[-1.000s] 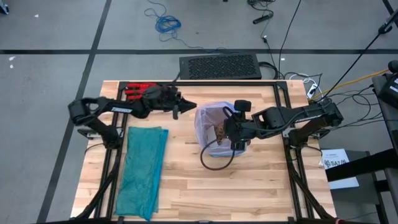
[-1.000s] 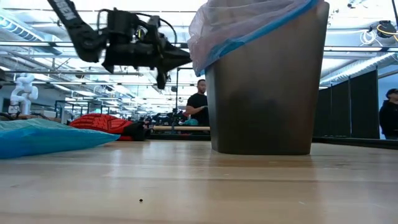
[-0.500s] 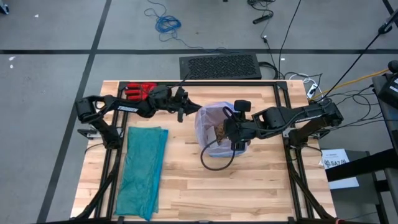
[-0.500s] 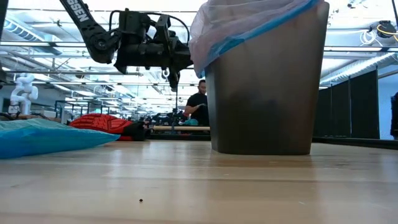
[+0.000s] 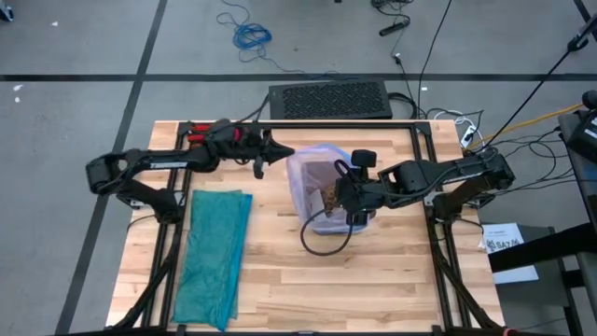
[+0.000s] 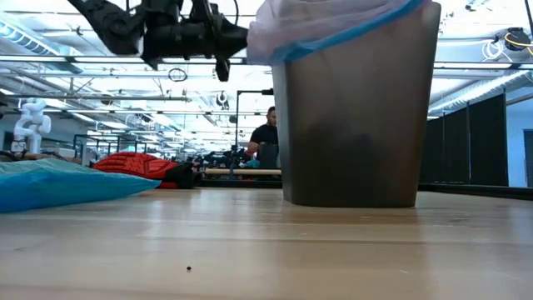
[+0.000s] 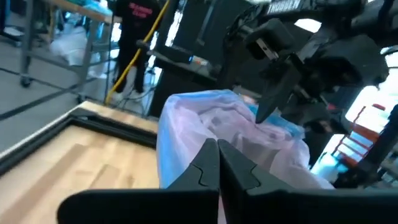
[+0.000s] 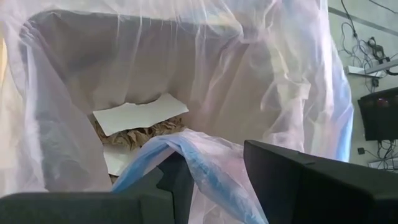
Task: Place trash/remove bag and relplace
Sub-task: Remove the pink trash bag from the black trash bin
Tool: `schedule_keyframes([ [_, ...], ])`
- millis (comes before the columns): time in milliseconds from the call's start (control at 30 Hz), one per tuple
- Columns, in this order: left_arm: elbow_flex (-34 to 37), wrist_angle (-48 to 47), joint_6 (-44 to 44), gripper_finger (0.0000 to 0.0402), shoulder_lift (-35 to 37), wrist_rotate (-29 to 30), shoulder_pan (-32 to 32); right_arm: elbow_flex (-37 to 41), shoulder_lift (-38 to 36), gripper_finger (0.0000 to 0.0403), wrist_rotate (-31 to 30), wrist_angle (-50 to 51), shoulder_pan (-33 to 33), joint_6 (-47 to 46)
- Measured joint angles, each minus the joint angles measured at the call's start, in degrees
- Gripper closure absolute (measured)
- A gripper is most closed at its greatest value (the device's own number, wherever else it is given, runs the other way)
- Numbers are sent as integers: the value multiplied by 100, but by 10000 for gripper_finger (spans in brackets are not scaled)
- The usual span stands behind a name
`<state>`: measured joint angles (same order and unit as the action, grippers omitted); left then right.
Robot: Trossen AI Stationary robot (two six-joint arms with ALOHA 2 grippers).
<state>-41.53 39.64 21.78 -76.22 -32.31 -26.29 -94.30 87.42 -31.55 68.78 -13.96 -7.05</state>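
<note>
The bag (image 5: 320,177), a thin pink-white liner with a blue hem, lines a grey bin (image 6: 358,125) standing on the table's middle. The trash (image 8: 138,127), brown wads and white scraps, lies at the bottom inside it. My left gripper (image 5: 281,156) is shut on the bag's rim at the bin's left side, level and high above the table. My right gripper (image 5: 352,209) slants down over the bin's right side, part open around the bag's hem. My left gripper pinches the bag's rim (image 6: 252,39) between its two fingers, coming level from the table's left. The film is drawn out sideways from the bin's top, lifted clear of the bin wall there. One layer or several, I cannot tell. My right gripper has a bunched fold of the bag's blue hem (image 8: 208,163) between its two fingers (image 8: 292,177), slanting down from the table's right. The fold arches up between them. The rest of the film hangs loosely into the bin.
A teal bag (image 5: 216,252) lies flat on the table's left part. A red glove (image 5: 199,136) sits at the far left corner. A black cable loop (image 5: 323,239) hangs from my right gripper. A person (image 6: 266,142) stands in the room behind.
My left gripper has gone right to the bag, shut on its rim, and risen while rolling a little. The bag's left edge, which drooped over the bin wall, is now pulled up and out to the left.
</note>
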Motion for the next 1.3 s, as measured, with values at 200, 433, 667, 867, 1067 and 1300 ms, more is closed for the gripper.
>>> schedule_keyframes([
  [200, -640, -1703, -986, 401, 471, 538, 239, -2, -2, 269, -329, -250, 3, -307],
  [433, -1107, -3033, -1965, 401, 707, 1673, 815, -8, -4, 231, -267, -541, 46, -869],
  [667, -1123, -3410, -2137, 401, 707, 2209, 1082, -629, -9, 166, -261, -241, 46, -1278],
  [867, -1124, -3489, -2264, 401, 751, 2334, 1172, -1129, -17, 146, -288, 51, 289, -894],
  [1067, -1125, -3682, -2271, 401, 881, 2334, 1181, -1128, -3, 159, 995, 18, 1341, -296],
  [1300, -1125, -4148, -2554, 401, 1433, 2617, 1161, -1128, -133, 160, 2292, 606, 1841, -652],
])
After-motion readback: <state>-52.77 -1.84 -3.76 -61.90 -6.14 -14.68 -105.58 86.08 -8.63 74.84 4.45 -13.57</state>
